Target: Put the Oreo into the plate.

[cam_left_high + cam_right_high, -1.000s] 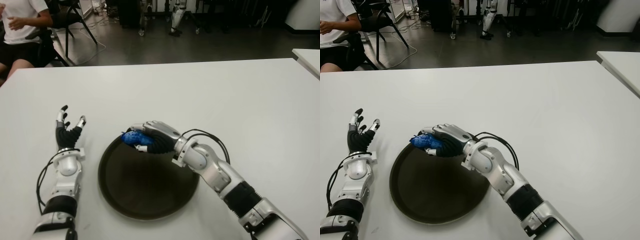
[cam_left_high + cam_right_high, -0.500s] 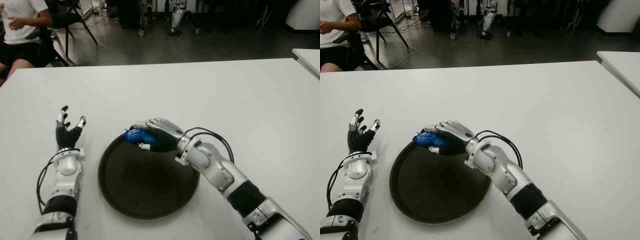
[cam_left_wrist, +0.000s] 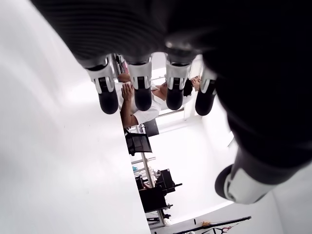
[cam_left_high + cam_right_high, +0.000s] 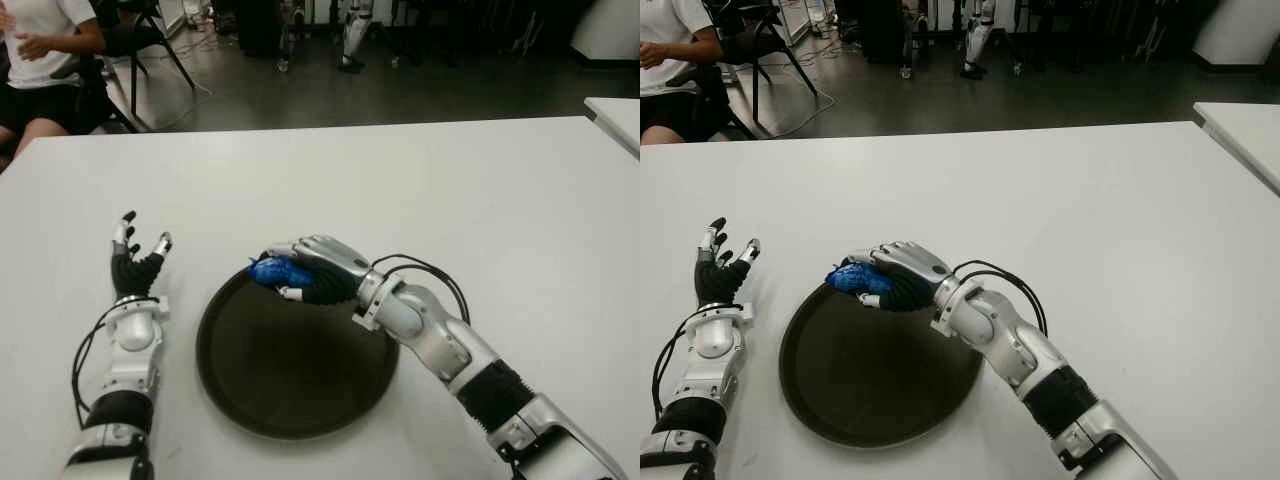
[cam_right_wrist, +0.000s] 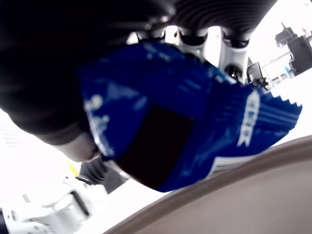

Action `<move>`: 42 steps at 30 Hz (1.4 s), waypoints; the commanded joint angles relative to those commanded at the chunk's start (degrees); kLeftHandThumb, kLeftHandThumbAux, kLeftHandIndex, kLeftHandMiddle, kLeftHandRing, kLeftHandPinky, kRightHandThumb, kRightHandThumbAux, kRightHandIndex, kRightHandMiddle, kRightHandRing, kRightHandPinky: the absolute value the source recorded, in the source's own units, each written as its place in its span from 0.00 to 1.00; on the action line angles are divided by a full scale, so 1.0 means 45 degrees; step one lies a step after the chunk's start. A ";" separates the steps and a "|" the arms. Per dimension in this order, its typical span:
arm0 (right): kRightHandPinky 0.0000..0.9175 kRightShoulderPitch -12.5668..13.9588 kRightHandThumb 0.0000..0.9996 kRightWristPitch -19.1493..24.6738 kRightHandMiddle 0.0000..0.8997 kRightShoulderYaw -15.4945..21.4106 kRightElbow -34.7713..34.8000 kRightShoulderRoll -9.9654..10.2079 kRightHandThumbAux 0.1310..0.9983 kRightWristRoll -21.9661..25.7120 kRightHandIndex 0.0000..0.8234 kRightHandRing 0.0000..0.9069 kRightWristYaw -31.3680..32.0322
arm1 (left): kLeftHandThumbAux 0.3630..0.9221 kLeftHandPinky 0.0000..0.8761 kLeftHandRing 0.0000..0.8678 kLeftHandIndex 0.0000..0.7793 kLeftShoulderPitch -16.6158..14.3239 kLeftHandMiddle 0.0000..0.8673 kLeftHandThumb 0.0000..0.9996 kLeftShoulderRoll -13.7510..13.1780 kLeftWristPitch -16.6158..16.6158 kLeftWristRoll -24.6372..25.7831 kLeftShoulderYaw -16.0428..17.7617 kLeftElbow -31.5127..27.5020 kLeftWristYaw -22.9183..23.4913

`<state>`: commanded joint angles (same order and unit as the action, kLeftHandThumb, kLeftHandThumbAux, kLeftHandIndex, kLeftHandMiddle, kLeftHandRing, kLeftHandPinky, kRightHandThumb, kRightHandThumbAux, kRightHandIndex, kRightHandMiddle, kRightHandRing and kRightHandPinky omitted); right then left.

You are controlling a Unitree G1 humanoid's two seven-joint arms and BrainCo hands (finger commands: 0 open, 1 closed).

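A blue Oreo packet (image 4: 270,271) is clasped in my right hand (image 4: 308,270), which hovers over the far rim of the round dark plate (image 4: 290,370). In the right wrist view the blue wrapper (image 5: 195,126) fills the palm, with the fingers curled around it and the plate's rim (image 5: 234,195) just below. The plate lies on the white table (image 4: 400,180) in front of me and holds nothing. My left hand (image 4: 135,250) shows to the left of the plate with its fingers spread and nothing in them.
A person (image 4: 45,50) sits beyond the table's far left corner, near black chairs. A second white table's edge (image 4: 615,115) shows at the far right.
My right hand with the Oreo packet has shifted slightly right and away along the plate's far rim. The left hand has not moved.
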<state>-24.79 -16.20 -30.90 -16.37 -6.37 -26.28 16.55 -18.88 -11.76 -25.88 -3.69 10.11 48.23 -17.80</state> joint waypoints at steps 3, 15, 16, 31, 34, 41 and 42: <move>0.31 -0.0005 0.02 0.0313 0.09 0.0126 0.0016 0.0074 0.62 0.0819 0.05 0.35 0.1001 | 0.60 0.01 0.00 0.03 0.0046 0.02 0.02 0.0038 -0.0106 0.0042 0.0013 -0.0033 0.0020; 0.04 -0.0041 0.00 0.0402 0.00 0.0863 -0.0580 0.0532 0.48 0.3253 0.00 0.00 0.2895 | 0.53 0.00 0.00 0.02 0.0021 0.02 0.00 0.0035 -0.0083 -0.0071 -0.0044 -0.0044 -0.0098; 0.03 -0.0043 0.00 0.0403 0.00 0.0885 -0.0590 0.0546 0.47 0.3314 0.00 0.00 0.2954 | 0.53 0.00 0.00 0.02 0.0020 0.02 0.00 0.0033 -0.0073 -0.0083 -0.0048 -0.0044 -0.0108; 0.00 -0.0136 0.00 0.0242 0.00 0.0983 -0.1043 0.0612 0.42 0.3389 0.00 0.00 0.3305 | 0.55 0.01 0.00 0.03 -0.0003 0.03 0.00 -0.0005 0.0153 -0.0198 -0.0100 -0.0069 -0.0139; 0.00 -0.0197 0.00 0.0133 0.00 0.0929 -0.1126 0.0572 0.41 0.3169 0.00 0.00 0.3225 | 0.55 0.01 0.00 0.03 0.0010 0.02 0.00 -0.0003 0.0114 -0.0195 -0.0097 -0.0069 -0.0132; 0.00 -0.0276 0.00 0.0082 0.00 0.0847 -0.1217 0.0537 0.40 0.2735 0.00 0.00 0.3053 | 0.52 0.01 0.00 0.02 0.0016 0.02 0.00 0.0013 0.0092 -0.0184 -0.0088 -0.0096 -0.0144; 0.00 -0.0284 0.00 0.0080 0.00 0.0838 -0.1227 0.0536 0.39 0.2668 0.00 0.00 0.3026 | 0.52 0.01 0.00 0.03 0.0016 0.02 0.00 0.0015 0.0090 -0.0184 -0.0086 -0.0100 -0.0146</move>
<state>-26.06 -15.84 -27.13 -21.89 -3.96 -14.27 30.17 -18.81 -11.69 -25.48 -4.51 9.72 47.78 -18.45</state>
